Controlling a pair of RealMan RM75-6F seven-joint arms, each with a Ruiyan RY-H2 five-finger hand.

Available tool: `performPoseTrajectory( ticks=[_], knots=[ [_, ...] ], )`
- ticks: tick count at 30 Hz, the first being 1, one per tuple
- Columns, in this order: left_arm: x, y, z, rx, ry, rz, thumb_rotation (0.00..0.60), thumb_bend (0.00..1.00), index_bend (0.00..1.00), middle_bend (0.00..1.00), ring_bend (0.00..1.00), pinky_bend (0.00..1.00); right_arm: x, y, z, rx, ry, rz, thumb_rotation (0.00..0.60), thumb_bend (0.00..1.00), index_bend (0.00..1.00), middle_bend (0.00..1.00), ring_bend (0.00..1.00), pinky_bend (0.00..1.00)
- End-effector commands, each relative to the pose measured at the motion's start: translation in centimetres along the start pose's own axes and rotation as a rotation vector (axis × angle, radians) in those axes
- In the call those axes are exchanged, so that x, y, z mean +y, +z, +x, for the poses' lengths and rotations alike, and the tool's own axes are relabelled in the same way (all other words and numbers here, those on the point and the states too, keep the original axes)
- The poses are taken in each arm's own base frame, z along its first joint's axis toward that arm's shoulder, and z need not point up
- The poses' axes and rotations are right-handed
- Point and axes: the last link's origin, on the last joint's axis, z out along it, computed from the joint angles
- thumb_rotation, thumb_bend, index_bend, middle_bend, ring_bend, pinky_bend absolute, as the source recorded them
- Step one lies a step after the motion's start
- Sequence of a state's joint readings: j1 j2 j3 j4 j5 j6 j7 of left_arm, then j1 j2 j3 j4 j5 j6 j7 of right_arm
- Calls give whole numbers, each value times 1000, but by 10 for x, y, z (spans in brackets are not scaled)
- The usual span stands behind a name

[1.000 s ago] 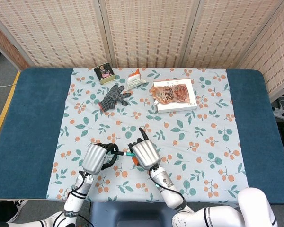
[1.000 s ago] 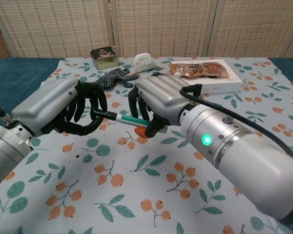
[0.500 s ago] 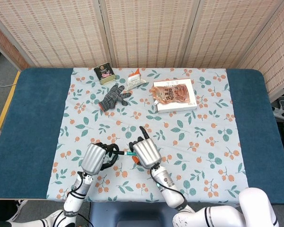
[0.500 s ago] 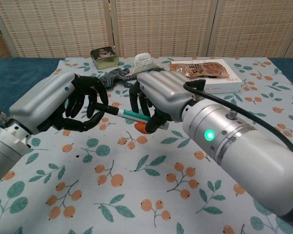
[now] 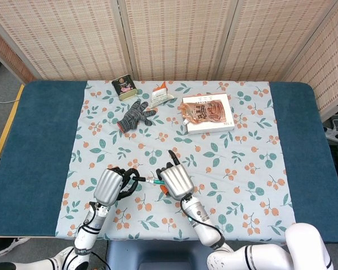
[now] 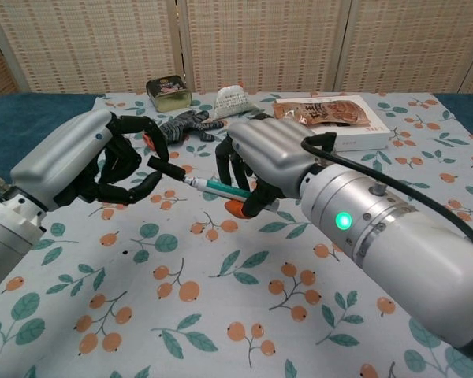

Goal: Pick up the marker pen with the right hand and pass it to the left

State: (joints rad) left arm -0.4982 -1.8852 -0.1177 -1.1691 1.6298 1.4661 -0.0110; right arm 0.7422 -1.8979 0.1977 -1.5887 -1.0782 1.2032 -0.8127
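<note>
The right hand (image 6: 272, 161) pinches the marker pen (image 6: 213, 187) between its curled fingers and thumb, holding it above the surface (image 5: 39, 140) near the robot's edge. The pen lies nearly level, its black cap end pointing toward the left hand (image 6: 79, 161). That hand's thumb and index finger pinch the cap, drawing it off the pen. In the head view the two hands sit side by side over the floral cloth (image 5: 242, 169), the pen (image 5: 153, 181) bridging the gap between them.

Further back on the cloth lies a grey knitted glove (image 5: 135, 116). Behind it stands a small tin can (image 5: 124, 88), with a white crumpled packet (image 5: 161, 94) just beside it. To the right rests a flat white box (image 5: 219, 124) with an orange pouch (image 5: 203, 109) on top. Woven screens (image 5: 174, 34) stand behind the surface.
</note>
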Motion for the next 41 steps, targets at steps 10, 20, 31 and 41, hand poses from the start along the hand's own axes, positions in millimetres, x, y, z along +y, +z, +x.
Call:
performPoseTrajectory(
  ticks=[10, 20, 31, 41],
  knots=[
    [-63, -5, -9, -178, 109, 138, 600, 575, 615, 730, 536, 544, 34, -3, -33, -84, -189, -51, 600, 306, 802, 737, 366, 0],
    [-80, -12, -14, -300, 134, 208, 600, 439, 60, 155, 93, 359, 36, -11, -45, -180, -174, -55, 600, 302, 0, 145, 72, 0],
    [-88, -84, 100, -224, 117, 202, 600, 404, 0, 0, 0, 109, 142, -163, 45, -63, -141, -223, 600, 271, 0, 0, 0, 0],
    [-117, -161, 155, -148, 348, 323, 600, 398, 0, 0, 0, 0, 229, -309, 71, 51, -102, -475, 600, 262, 0, 0, 0, 0]
  ],
)
